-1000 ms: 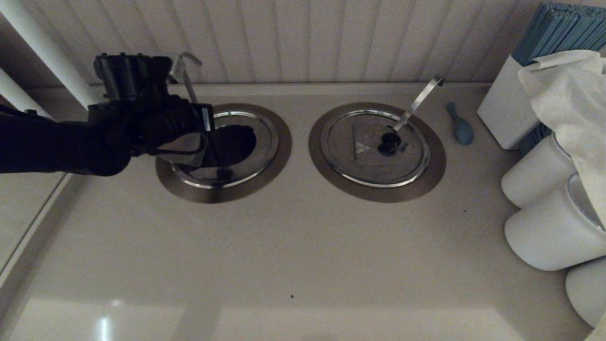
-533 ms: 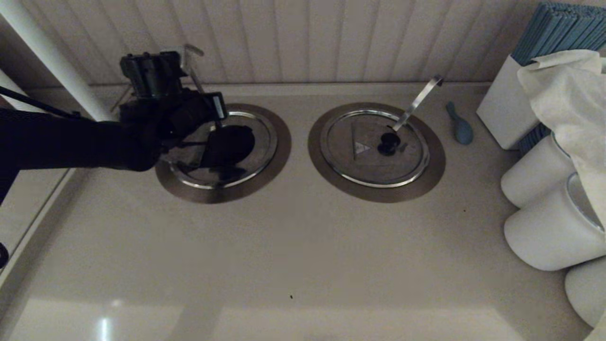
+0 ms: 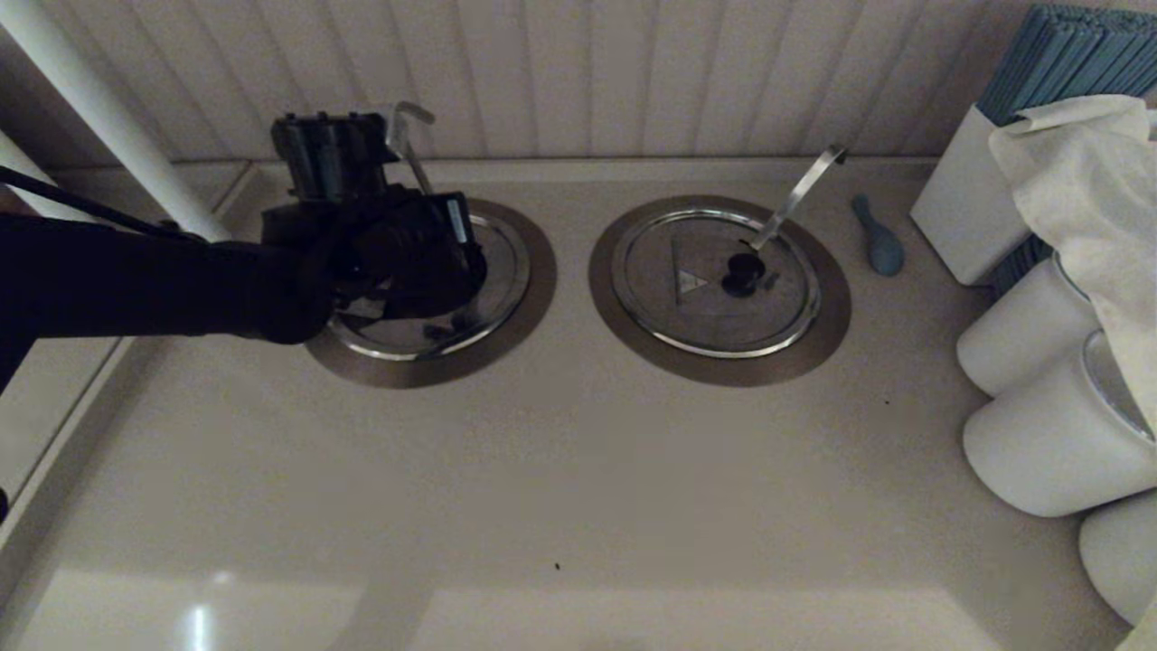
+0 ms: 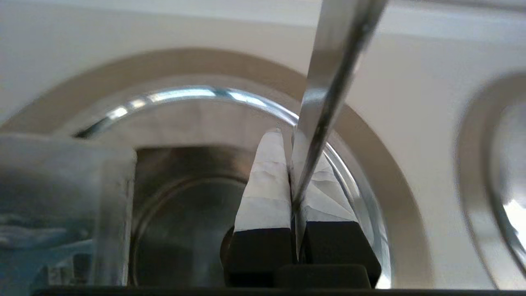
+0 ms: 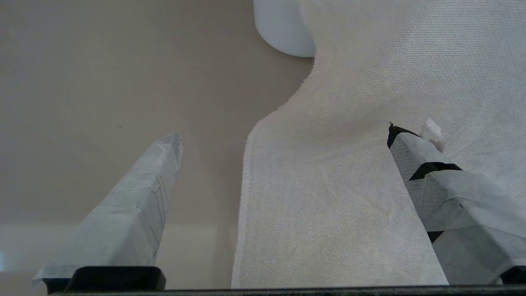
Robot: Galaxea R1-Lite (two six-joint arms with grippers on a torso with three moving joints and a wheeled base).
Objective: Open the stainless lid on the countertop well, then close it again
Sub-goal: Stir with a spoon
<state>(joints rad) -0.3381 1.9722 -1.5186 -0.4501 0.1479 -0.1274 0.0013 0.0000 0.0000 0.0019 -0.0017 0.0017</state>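
The countertop well has a dull-steel collar (image 3: 533,298) at the left, and the stainless lid's bright rim (image 3: 508,271) shows beside my left gripper (image 3: 425,258). In the left wrist view the fingers (image 4: 263,185) are pressed together. The thin hooked ladle rod (image 4: 328,82) runs down into the seam between them, and its hook (image 3: 409,117) stands by the wall. Beside the fingers a square opening (image 4: 185,213) shows the dark pot inside. A blurred steel plate (image 4: 61,197) stands at its side. The lid's black knob is hidden. My right gripper (image 5: 283,133) hangs open over white cloth.
The twin lid (image 3: 705,307) with its flat strip ladle handle (image 3: 800,194) lies shut to the right. A blue spoon (image 3: 879,240), a white box (image 3: 967,208), white cylinders (image 3: 1039,434) and a draped cloth (image 3: 1085,181) crowd the right side. A white post (image 3: 99,117) rises at the left.
My left arm has swung to the right over the well, and the rod's hook moved right with it. The dark opening seen earlier in the head view is now covered by the gripper.
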